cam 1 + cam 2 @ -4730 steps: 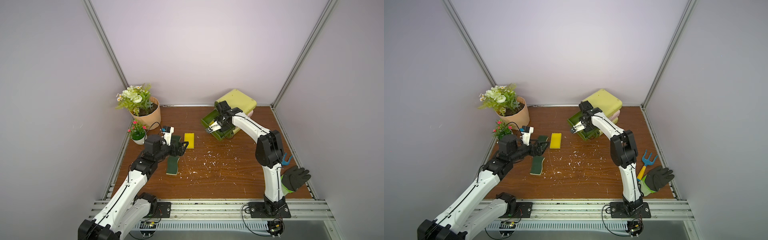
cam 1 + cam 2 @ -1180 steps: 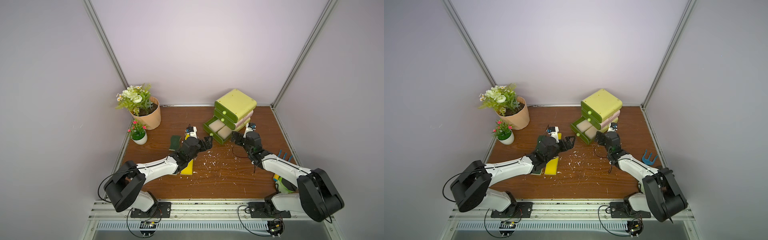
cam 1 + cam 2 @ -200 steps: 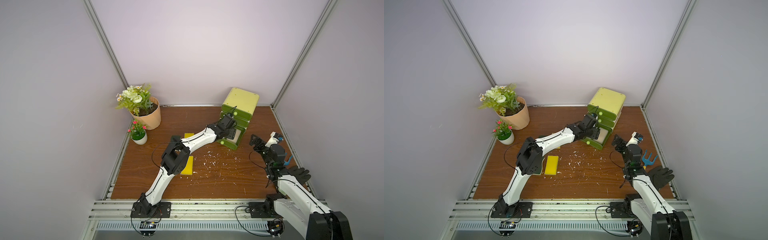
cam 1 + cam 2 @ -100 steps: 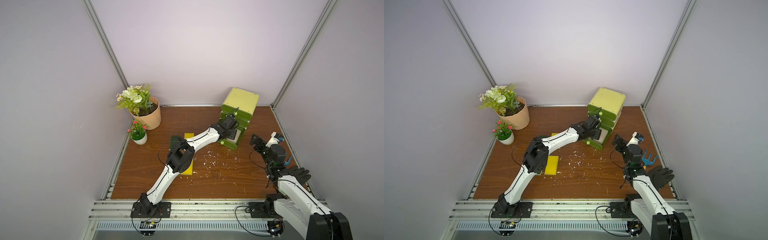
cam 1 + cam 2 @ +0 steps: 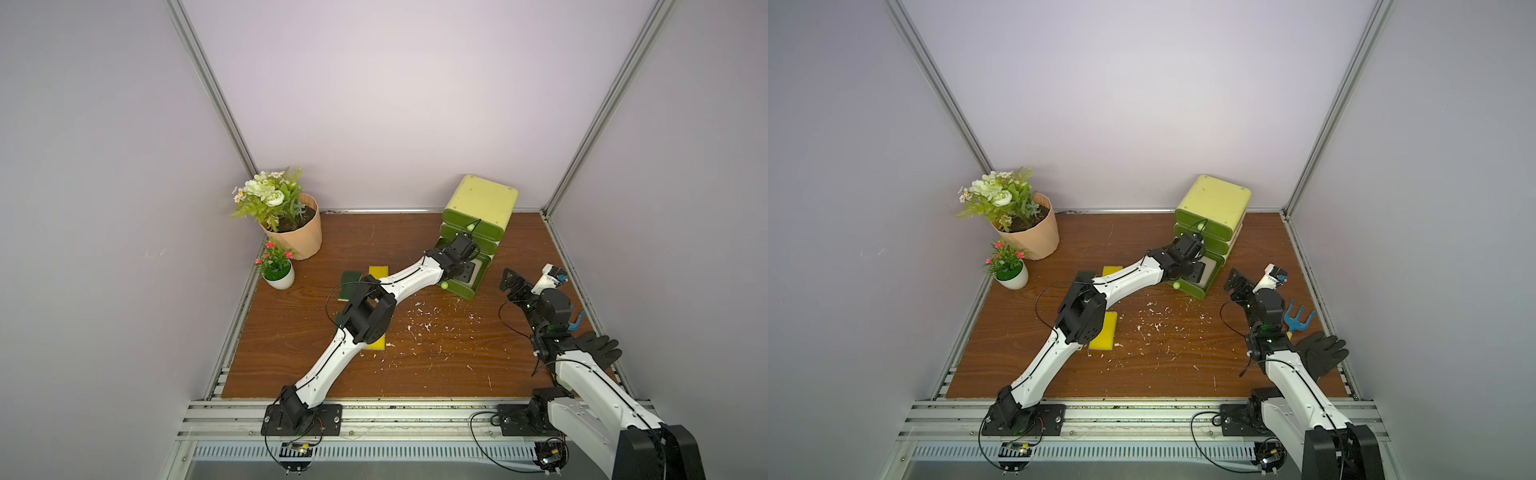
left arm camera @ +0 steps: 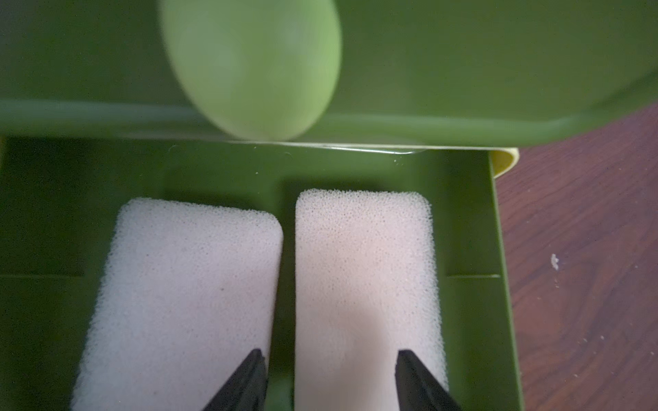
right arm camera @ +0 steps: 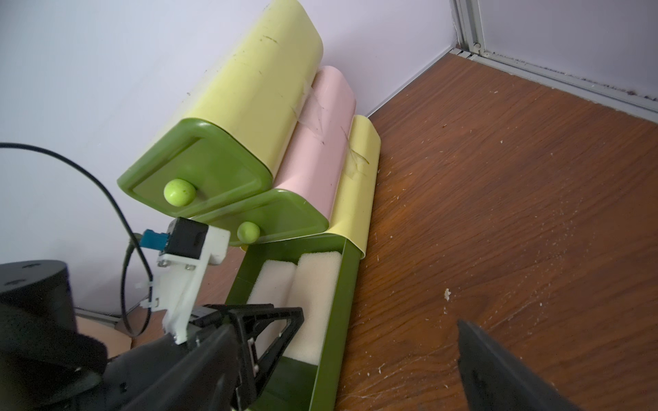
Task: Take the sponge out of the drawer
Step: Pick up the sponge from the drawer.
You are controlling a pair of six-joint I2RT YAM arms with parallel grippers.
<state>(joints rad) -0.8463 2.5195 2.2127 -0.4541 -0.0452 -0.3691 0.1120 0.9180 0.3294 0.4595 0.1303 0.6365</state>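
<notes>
— Why is the left hand (image 6: pixel 333 373) down in the pulled-out bottom drawer (image 6: pixel 473 227)?
— Half-open, gripping nothing yet, it straddles a white sponge (image 6: pixel 363 277) lying flat inside, seemingly to pinch it; the right hand (image 5: pixel 517 286) hangs wide open, empty, nearby

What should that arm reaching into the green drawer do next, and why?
Probably close the left gripper further: its fingertips straddle one pale sponge lying in the open drawer, and the sponge doesn't look squeezed yet, so lifting now might leave it behind.
</notes>
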